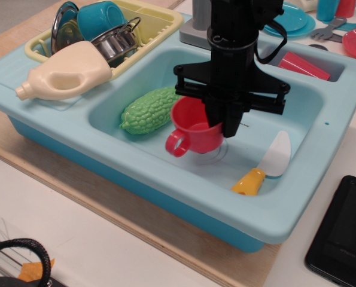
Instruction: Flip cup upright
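Note:
The small red mug point(191, 130) with a loop handle is in the light blue toy sink point(297, 197), over the drain. Its mouth faces up, tilted slightly toward the camera, and its handle points front-left. My black gripper point(224, 124) comes straight down from above and is shut on the mug's right rim. I cannot tell whether the mug's base touches the sink floor. The fingertips are partly hidden by the mug's wall.
A green bumpy gourd point(146, 110) lies just left of the mug. A toy knife with a yellow handle point(264, 165) lies to its right. A cream bottle point(69, 70), a dish rack point(149, 25) with a pot and teal cup, a red tumbler point(303, 64), blue plates point(283, 17) and a phone point(343, 232) surround the basin.

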Motion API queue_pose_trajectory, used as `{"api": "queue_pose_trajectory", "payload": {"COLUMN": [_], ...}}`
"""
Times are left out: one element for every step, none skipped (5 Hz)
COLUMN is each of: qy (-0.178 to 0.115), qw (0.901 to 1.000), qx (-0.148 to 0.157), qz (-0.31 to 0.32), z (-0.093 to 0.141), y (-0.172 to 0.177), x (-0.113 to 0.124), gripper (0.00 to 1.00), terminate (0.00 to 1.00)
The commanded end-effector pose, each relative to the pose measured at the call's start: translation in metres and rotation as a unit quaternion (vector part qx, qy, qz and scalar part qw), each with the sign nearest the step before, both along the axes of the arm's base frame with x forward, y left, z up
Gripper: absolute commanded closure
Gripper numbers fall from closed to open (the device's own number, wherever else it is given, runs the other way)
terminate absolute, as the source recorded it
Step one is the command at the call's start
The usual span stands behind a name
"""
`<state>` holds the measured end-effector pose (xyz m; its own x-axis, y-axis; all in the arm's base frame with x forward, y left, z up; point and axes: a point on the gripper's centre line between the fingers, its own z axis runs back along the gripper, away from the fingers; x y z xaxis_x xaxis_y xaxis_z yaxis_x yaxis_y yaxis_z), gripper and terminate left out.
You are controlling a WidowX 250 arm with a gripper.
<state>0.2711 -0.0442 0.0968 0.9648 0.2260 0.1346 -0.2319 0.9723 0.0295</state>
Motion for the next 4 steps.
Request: {"api": "queue_pose_trajectory", "payload": {"qy": [0.027, 0.027, 0.027, 0.027], "qw": [0.9995, 0.9995, 0.9995, 0.9995], "qx": [0.002, 0.002, 0.002, 0.002], "qz": [0.016, 0.016, 0.016, 0.016], "z": [-0.0023, -0.0023, -0.0023, -0.0023], "y": [0.0027, 0.0027, 0.0027, 0.0027], "x": [-0.0008, -0.0008, -0.0008, -0.0008], "gripper": [0.00, 0.00, 0.00, 0.00], "terminate": [0.00, 0.00, 0.00, 1.00]}}
